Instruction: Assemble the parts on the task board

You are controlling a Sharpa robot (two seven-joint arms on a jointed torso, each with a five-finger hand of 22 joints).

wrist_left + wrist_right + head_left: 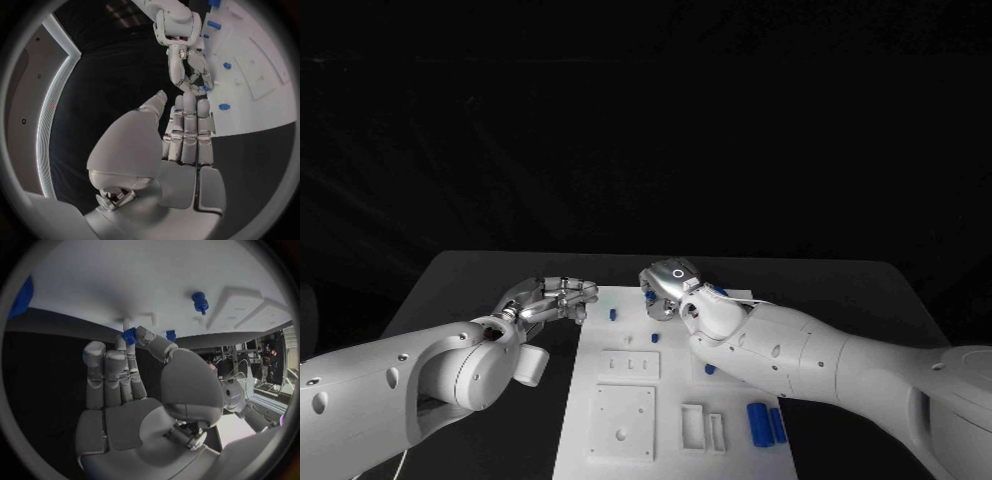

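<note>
The right hand (671, 288) pinches a small blue part (129, 335) at the far edge of the board (675, 400), mid-frame. The left hand (548, 303), fingers together and straight, holds nothing, just left of the board over the counter (473, 275).

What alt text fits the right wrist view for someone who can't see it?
The right robot hand pinches a small blue part at the edge of the white task board. Another blue part stands upright on the board.

Task board (629, 410): white matt plastic. Parts (759, 424): smooth blue plastic. Right hand (134, 385): glossy silver metal. Table (473, 275): matt black.
</note>
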